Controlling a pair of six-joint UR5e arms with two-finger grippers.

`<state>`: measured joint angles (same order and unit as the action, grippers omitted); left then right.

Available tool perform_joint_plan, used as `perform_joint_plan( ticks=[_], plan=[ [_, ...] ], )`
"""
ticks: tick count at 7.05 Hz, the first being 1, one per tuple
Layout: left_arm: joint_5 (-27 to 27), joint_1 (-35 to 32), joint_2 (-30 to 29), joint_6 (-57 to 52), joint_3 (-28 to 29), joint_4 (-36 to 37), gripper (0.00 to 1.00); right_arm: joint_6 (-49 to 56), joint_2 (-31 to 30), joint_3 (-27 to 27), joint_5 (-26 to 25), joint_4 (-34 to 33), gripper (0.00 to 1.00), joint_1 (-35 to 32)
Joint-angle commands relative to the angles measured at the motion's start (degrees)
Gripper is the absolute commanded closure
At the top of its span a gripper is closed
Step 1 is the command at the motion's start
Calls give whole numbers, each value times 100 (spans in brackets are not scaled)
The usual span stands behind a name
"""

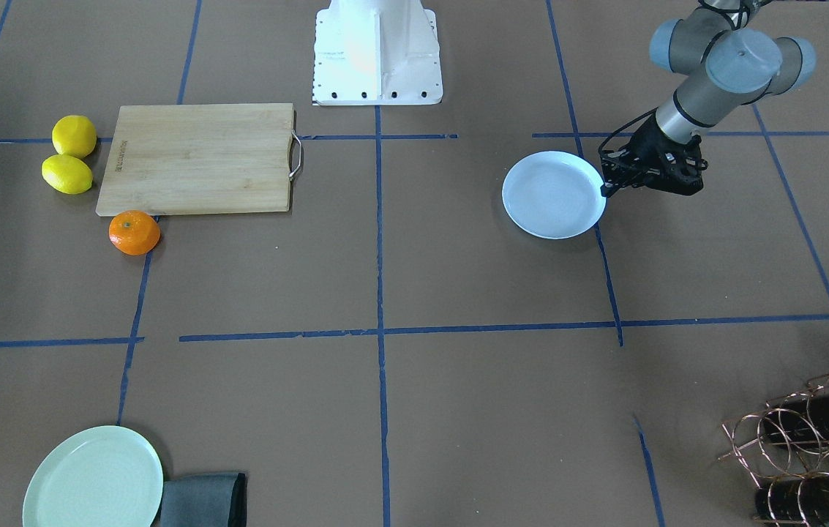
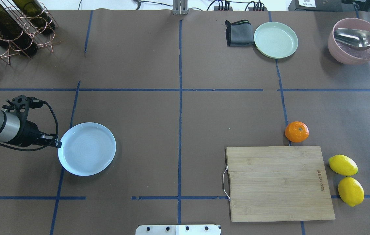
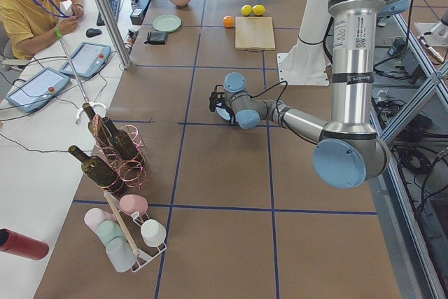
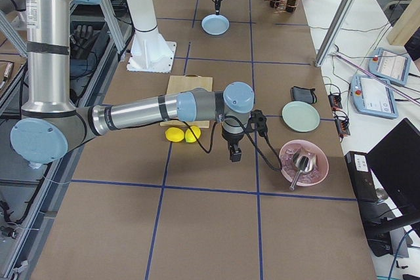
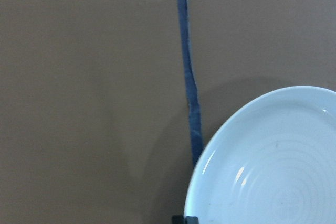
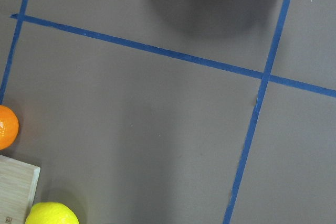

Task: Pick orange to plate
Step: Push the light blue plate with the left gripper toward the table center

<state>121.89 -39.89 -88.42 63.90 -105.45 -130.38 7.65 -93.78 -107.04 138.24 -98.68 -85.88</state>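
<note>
Orange by the board; left gripper at the rim of the plate, right gripper above the counter; the left grips the plate, the right is open and empty.

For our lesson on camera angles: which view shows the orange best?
The overhead exterior view: the orange is whole, unobstructed, its stem dot visible. Front-facing also shows it whole; exterior left shows a tiny speck; right wrist crops it at the edge; exterior right and left wrist show none.

Brown table bearing orange, plate, cutting board, lemons, green plate, cloth
</note>
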Motion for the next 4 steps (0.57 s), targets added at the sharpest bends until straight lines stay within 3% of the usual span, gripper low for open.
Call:
perform_joint_plan(
  ticks=[1, 4],
  plan=[
    [11, -1, -358, 805, -37, -382, 100, 0, 9, -1, 10, -2, 0, 1],
    [2, 52, -1823, 2333, 321, -313, 100, 0, 26, 8, 1, 7, 0, 1]
  ],
)
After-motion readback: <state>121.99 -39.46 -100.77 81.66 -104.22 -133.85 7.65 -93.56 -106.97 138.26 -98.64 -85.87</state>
